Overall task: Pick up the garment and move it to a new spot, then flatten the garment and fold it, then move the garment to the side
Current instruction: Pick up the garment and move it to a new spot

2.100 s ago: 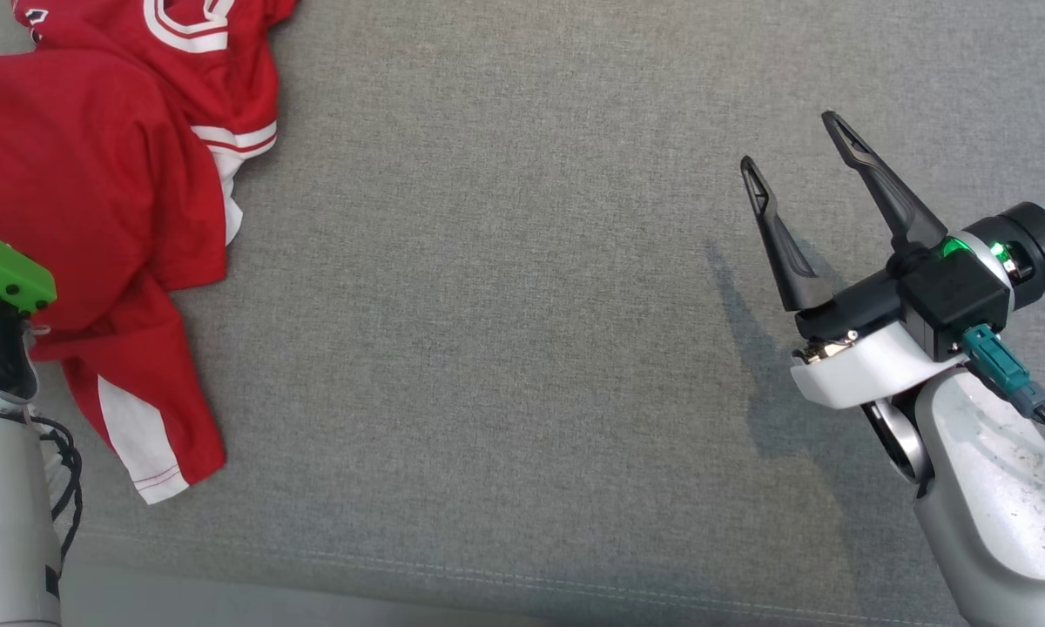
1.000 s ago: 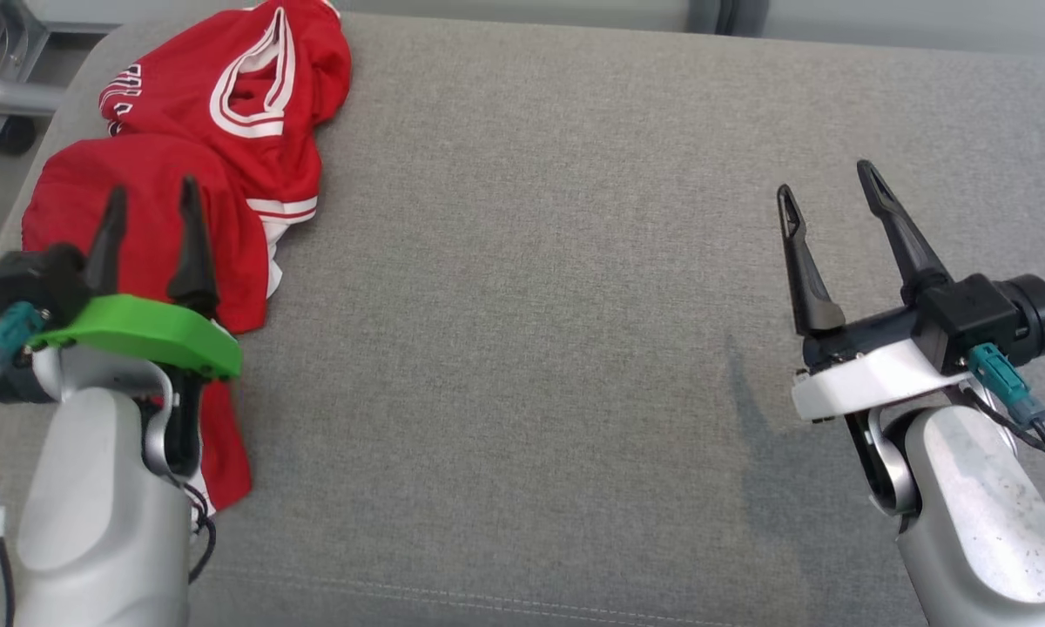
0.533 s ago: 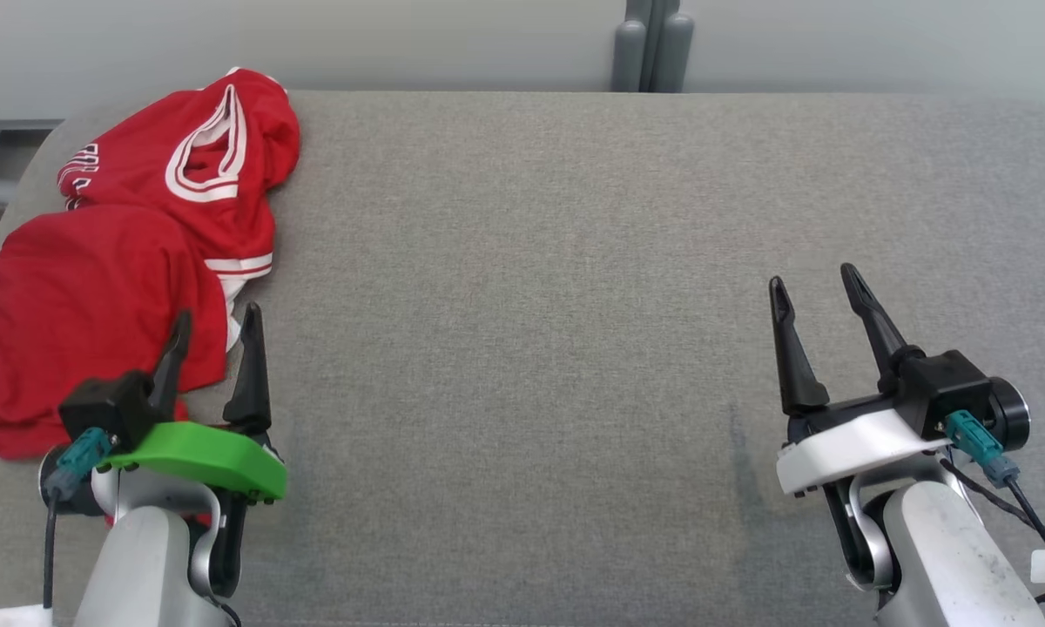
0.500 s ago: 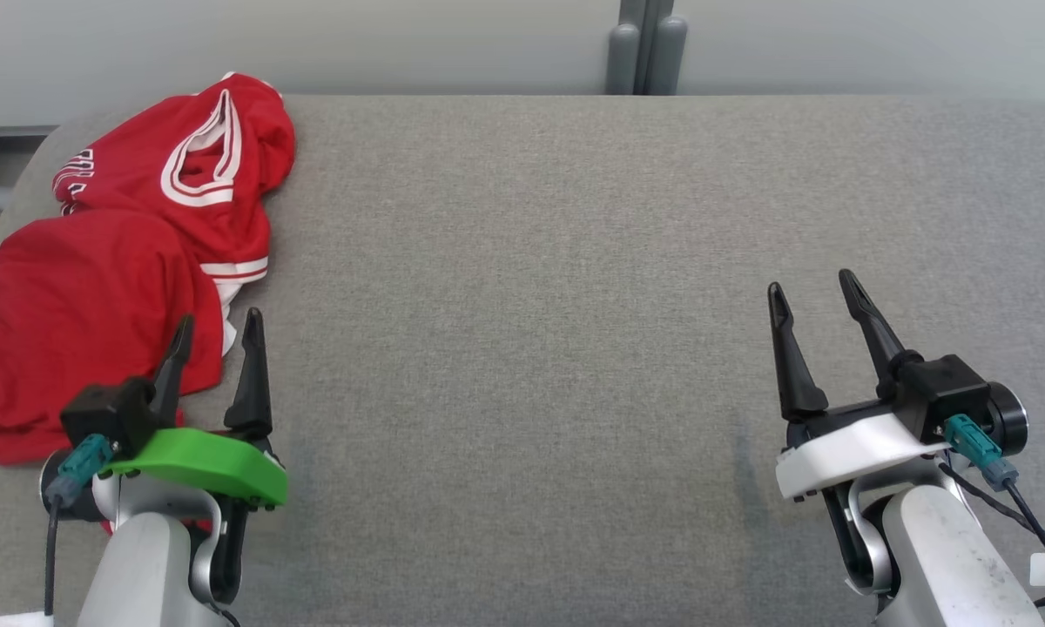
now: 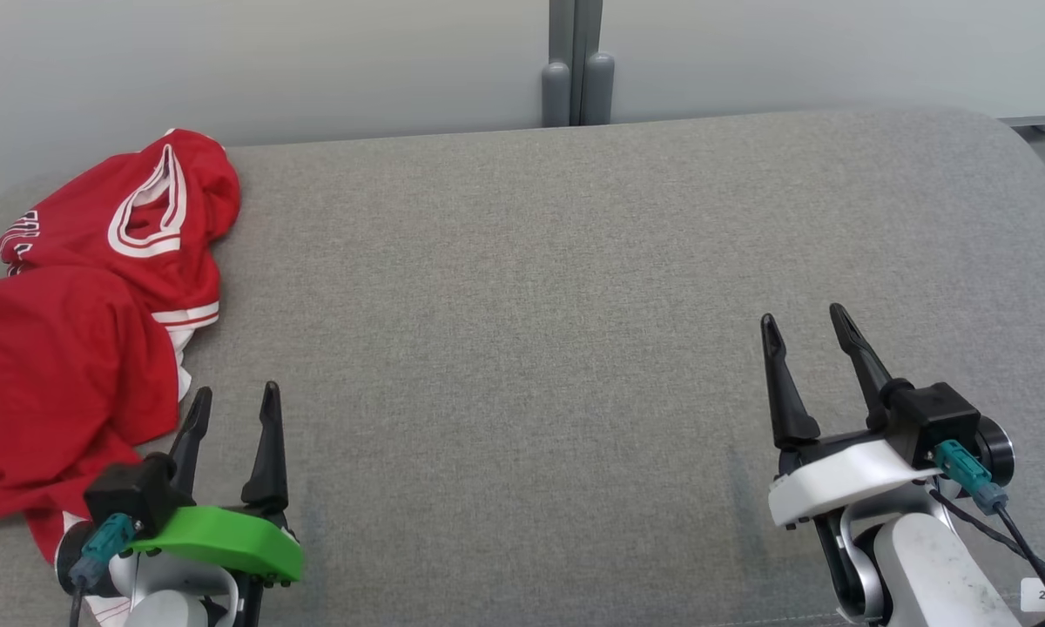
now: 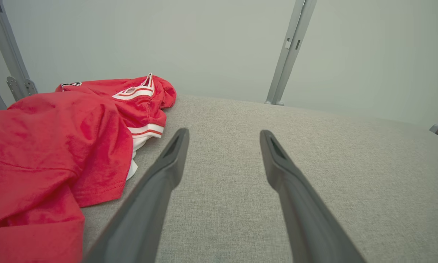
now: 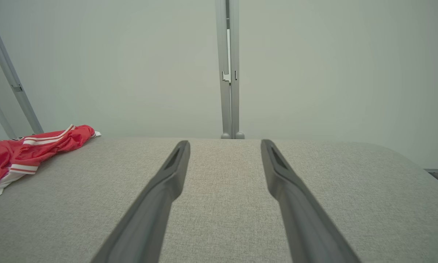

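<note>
A broad grey fabric-padded surface carries a crumpled red jersey with white trim at the frame's left edge, partly cut off there. It looks soft, light and floppy, so I'd pinch it at the near hem. The left gripper is just beside it and the right gripper sits lower right. Both have their jaws spread wide, holding nothing.
</note>
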### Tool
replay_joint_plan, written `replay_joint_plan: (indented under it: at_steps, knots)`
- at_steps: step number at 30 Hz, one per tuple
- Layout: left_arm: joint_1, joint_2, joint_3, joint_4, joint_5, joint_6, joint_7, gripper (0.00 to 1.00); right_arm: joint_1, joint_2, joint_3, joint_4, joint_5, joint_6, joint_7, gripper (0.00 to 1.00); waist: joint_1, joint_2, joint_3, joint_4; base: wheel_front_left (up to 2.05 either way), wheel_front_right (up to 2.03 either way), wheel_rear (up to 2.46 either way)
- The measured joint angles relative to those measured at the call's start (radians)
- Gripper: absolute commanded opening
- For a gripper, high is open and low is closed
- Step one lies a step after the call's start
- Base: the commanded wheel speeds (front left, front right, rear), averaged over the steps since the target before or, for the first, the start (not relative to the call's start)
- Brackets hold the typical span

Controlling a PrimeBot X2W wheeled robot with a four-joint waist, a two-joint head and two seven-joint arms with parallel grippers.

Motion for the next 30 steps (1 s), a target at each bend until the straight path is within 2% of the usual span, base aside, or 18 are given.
replay_joint_plan:
  at_steps: [21, 30]
  knots:
    - [0.084, 0.0, -0.05, -0.087, 0.006, 0.026, 0.0, 1.0, 0.033, 0.003, 0.002, 0.012, 0.001, -0.001, 0.0, 1.0, 0.0, 0.0, -0.026, -0.005, 0.0, 0.0, 0.0]
    - [0.099, 0.0, -0.078, -0.107, 0.006, 0.034, -0.001, 1.0, 0.036, 0.002, -0.012, 0.009, 0.002, -0.001, 0.0, 1.0, 0.0, 0.0, -0.033, 0.026, 0.0, 0.0, 0.0]
